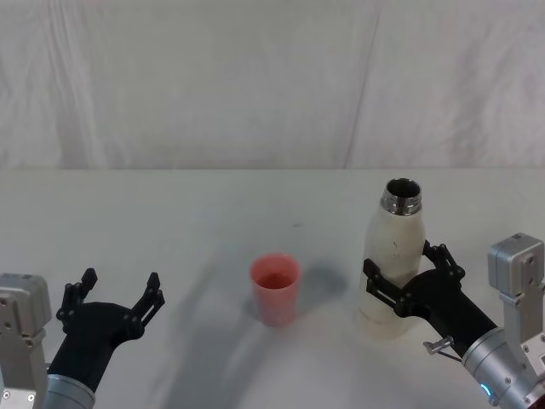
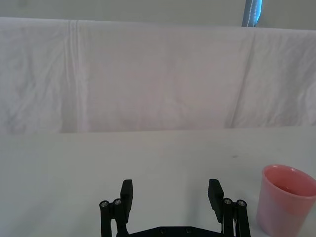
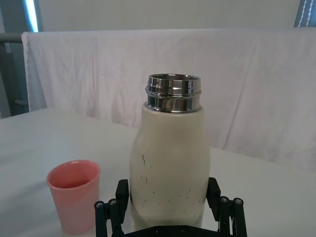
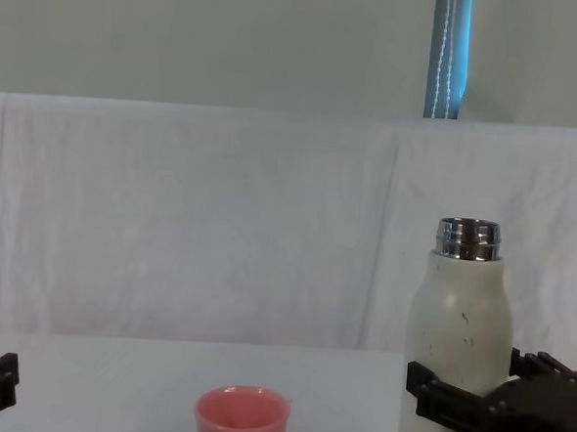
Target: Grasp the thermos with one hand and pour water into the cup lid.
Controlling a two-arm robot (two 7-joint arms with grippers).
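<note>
The right gripper's (image 1: 407, 277) fingers (image 3: 214, 191) stand on either side of the thermos (image 1: 390, 264), low on its body, one each side of the cream wall. In the right wrist view they sit just beside or against the bottle; whether they have closed on it and are pressing yet I cannot tell. They sit well below the shoulders, which looks sensible for tipping: the steel neck (image 3: 173, 93) stays free to swing toward the cup lid (image 1: 274, 288).

The thermos stands upright on the desk (image 1: 213, 213), on the robot's right side, its base appearing still planted. Its cap is off and the threaded mouth is open. What is inside is hidden; the dark opening in the head view shows no water level.

The pink cup lid stands upright near the middle of the desk, to the left of the thermos and apart from it, rim up, ready to receive. Its inside looks pink and unfilled as far as can be told, though a shallow layer of water would be hard to make out.

The left gripper (image 1: 119, 294) hovers low on the robot's left, fingers (image 2: 127, 193) spread apart and holding nothing, away from the cup lid.
</note>
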